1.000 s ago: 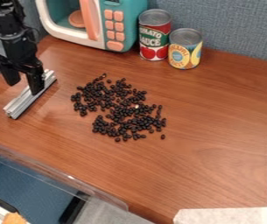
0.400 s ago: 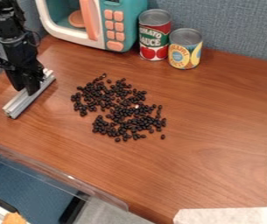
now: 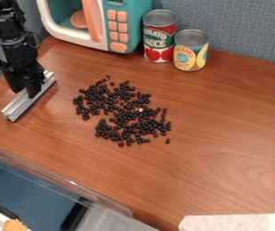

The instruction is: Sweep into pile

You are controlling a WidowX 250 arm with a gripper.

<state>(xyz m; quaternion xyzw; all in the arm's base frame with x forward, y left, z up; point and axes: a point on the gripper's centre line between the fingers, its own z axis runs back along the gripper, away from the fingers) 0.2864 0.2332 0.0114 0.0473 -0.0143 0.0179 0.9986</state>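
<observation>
Closing has brought the fingers of my claw [image 3: 26, 94] nearer together, and the grooved metal bar [image 3: 19, 108] has slid slightly toward the lower left. Wood-grained, the desk [image 3: 224, 113] spreads beneath me, with blue fabric partitions [image 3: 248, 29] behind. At the back stands a teal-and-white toy microwave [image 3: 97, 44], its coral door handle [image 3: 92, 20] upright. I pinch the bar, which slants across the desk, apart from the black beans [image 3: 130, 117]. Right of the microwave, the tomato can [image 3: 158, 38] and shorter yellow-labelled can [image 3: 190, 52] stand upright close together, lettering and pictures on both labels. Smallest are the beans, scattered loosely mid-desk, one pale speck among them.
</observation>
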